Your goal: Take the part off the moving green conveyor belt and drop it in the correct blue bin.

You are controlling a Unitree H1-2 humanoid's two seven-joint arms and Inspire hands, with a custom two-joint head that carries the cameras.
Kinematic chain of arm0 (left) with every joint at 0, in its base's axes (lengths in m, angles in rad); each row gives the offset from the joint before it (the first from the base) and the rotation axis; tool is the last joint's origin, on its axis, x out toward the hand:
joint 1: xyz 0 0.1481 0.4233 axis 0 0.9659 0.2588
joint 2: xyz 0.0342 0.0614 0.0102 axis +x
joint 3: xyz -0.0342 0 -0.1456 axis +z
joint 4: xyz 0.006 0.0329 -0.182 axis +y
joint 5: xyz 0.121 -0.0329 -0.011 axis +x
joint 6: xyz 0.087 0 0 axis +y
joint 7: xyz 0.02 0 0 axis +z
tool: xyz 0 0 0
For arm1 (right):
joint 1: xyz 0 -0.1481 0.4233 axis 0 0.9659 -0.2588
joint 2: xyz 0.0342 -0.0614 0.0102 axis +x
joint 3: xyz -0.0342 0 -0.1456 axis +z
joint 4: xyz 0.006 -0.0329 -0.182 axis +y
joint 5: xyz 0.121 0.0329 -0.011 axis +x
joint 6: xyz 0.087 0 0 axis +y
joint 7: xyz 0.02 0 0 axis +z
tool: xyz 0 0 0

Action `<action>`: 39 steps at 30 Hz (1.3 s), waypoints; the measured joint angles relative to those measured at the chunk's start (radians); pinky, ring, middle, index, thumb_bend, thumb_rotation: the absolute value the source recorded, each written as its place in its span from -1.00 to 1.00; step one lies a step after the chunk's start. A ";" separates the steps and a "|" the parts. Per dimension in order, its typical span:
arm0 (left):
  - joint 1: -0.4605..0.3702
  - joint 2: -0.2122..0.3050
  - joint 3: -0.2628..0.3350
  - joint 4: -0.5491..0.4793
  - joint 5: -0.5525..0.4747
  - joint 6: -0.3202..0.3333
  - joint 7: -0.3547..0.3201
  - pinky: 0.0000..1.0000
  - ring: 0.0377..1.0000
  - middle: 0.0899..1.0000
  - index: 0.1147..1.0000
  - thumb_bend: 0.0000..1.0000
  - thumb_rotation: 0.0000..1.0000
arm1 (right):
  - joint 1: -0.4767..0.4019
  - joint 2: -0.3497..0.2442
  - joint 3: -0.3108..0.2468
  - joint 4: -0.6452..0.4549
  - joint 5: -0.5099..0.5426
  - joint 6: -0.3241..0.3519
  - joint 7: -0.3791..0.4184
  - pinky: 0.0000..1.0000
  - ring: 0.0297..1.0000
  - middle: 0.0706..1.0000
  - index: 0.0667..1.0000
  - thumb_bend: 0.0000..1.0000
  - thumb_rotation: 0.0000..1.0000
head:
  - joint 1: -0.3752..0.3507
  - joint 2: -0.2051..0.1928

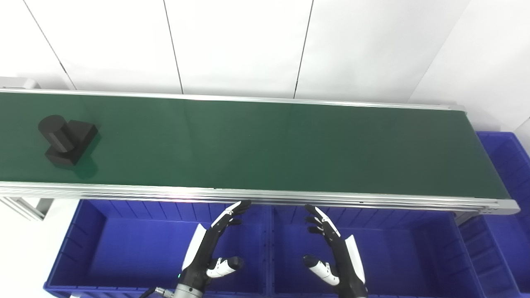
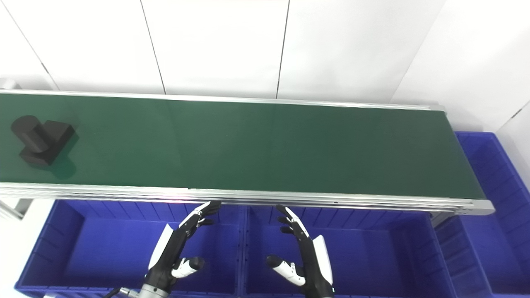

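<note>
A black part (image 1: 66,140), a cylinder standing on a block, sits on the green conveyor belt (image 1: 265,145) at its far left. It also shows in the right eye view (image 2: 40,140). My left hand (image 1: 215,248) is open and empty, held over the left blue bin (image 1: 136,248) below the belt's near rail. My right hand (image 1: 333,252) is open and empty over the middle blue bin (image 1: 397,252). Both hands are far right of the part and below the belt.
A third blue bin (image 1: 507,182) stands past the belt's right end. Aluminium rails (image 1: 265,193) border the belt front and back. A white panelled wall rises behind it. A grey frame leg (image 1: 25,206) stands at the lower left.
</note>
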 measured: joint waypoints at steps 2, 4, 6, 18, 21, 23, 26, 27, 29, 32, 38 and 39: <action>0.000 0.000 0.000 0.000 0.000 0.000 0.000 0.55 0.72 0.74 0.64 1.00 1.00 | 0.000 -0.001 0.003 0.000 0.005 0.000 0.000 0.55 0.68 0.75 0.68 0.75 0.85 | 0.002 0.000; 0.000 0.000 0.000 0.000 0.000 0.000 0.000 0.58 0.74 0.76 0.64 1.00 1.00 | 0.000 -0.002 0.004 0.000 0.009 0.000 0.000 0.58 0.71 0.75 0.68 0.75 0.88 | 0.002 0.000; 0.000 0.000 0.001 0.001 0.000 0.000 0.001 0.61 0.75 0.78 0.64 1.00 1.00 | -0.001 -0.005 0.007 0.000 0.010 0.000 0.000 0.60 0.73 0.77 0.70 0.75 0.90 | 0.003 0.000; 0.024 -0.025 0.060 0.000 -0.062 0.000 -0.068 0.68 0.85 0.89 0.66 1.00 1.00 | -0.005 -0.014 0.016 0.000 0.015 0.000 0.013 0.74 0.86 0.88 0.86 0.82 0.97 | 0.006 0.000; 0.027 -0.027 0.068 0.000 -0.062 0.000 -0.073 0.67 0.85 0.89 0.65 1.00 1.00 | -0.005 -0.014 0.016 0.000 0.015 0.000 0.014 0.76 0.88 0.90 0.87 0.84 0.99 | 0.006 -0.002; 0.028 -0.028 0.072 0.000 -0.063 0.000 -0.077 0.69 0.86 0.90 0.64 1.00 1.00 | -0.005 -0.014 0.015 0.000 0.017 0.000 0.022 0.78 0.89 0.90 0.87 0.85 1.00 | 0.006 -0.002; 0.028 -0.032 0.083 0.000 -0.072 0.000 -0.105 0.73 0.87 0.90 0.63 0.98 1.00 | -0.005 -0.014 0.013 0.000 0.017 0.000 0.030 0.78 0.89 0.91 0.87 0.84 1.00 | 0.012 -0.012; 0.029 -0.034 0.086 0.000 -0.076 0.000 -0.113 0.71 0.86 0.89 0.62 0.97 1.00 | -0.005 -0.014 0.013 0.000 0.017 0.000 0.030 0.78 0.89 0.91 0.88 0.83 1.00 | 0.014 -0.015; 0.029 -0.043 0.091 0.001 -0.076 0.000 -0.120 0.71 0.85 0.88 0.62 0.97 1.00 | -0.006 -0.014 0.013 0.002 0.021 0.000 0.030 0.78 0.90 0.91 0.88 0.83 1.00 | 0.021 -0.021; 0.029 -0.057 0.093 0.004 -0.076 0.000 -0.133 0.70 0.84 0.87 0.62 0.97 1.00 | -0.011 -0.015 0.015 0.017 0.023 0.000 0.030 0.80 0.90 0.92 0.88 0.82 1.00 | 0.038 -0.029; 0.026 -0.063 0.088 0.030 -0.072 0.000 -0.131 0.69 0.82 0.84 0.60 0.98 1.00 | -0.012 -0.030 0.021 0.033 0.043 0.000 0.029 0.80 0.90 0.93 0.89 0.79 1.00 | 0.078 -0.052; 0.024 -0.063 0.087 0.040 -0.071 0.000 -0.130 0.68 0.81 0.84 0.60 0.99 1.00 | -0.013 -0.033 0.023 0.036 0.043 0.000 0.028 0.79 0.89 0.93 0.88 0.78 1.00 | 0.087 -0.064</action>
